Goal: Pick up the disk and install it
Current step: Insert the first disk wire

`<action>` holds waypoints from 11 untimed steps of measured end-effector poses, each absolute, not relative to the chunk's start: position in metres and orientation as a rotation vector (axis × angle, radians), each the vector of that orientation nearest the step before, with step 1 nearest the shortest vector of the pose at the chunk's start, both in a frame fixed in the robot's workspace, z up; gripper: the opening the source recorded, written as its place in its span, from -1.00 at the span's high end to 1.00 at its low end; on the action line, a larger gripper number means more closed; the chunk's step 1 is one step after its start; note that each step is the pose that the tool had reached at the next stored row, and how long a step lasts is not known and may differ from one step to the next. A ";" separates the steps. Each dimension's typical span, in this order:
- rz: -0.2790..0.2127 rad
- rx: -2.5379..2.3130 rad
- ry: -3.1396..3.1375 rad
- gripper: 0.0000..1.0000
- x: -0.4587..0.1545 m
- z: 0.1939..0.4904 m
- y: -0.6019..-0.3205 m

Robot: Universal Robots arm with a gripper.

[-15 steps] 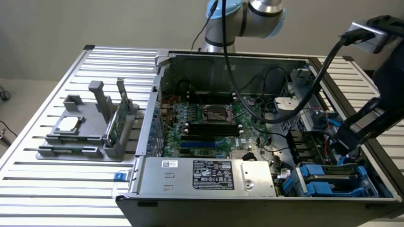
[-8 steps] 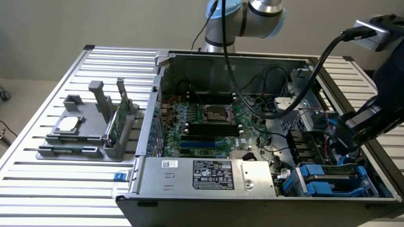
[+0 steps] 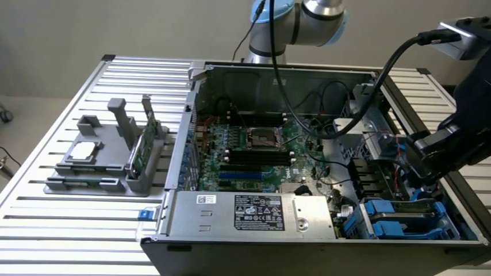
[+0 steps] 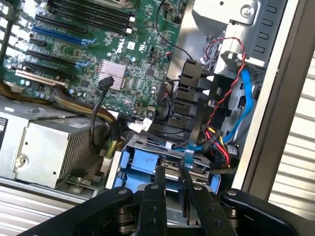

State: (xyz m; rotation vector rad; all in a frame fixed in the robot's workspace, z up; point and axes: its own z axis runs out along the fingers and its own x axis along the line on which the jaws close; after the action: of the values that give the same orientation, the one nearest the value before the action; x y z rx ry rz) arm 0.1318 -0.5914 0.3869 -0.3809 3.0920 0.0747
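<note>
Narrowly open, the fingers (image 4: pixel 160 186) of the gripper (image 4: pixel 173 178) are seen above the disk (image 4: pixel 146 164), which is lodged in the drive bay (image 4: pixel 135 141) near the power supply (image 4: pixel 44 142). It is judged stiff, dense, shock-sensitive; its rigid blue rim is best gripped. Cables (image 4: pixel 224 142) are crowded just behind, the motherboard (image 4: pixel 78 44) farther off.

Disk (image 3: pixel 403 215) in case (image 3: pixel 307 256), beside power supply (image 3: pixel 253 213)
</note>
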 end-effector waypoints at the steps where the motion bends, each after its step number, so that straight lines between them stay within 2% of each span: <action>1: 0.074 -0.356 3.095 0.50 0.132 0.387 -0.591; 11: 0.071 -0.111 3.109 0.50 0.132 0.388 -0.591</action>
State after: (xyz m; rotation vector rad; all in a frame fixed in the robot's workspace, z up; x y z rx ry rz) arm 0.1318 -0.5914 0.3879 -0.1109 3.1094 0.0711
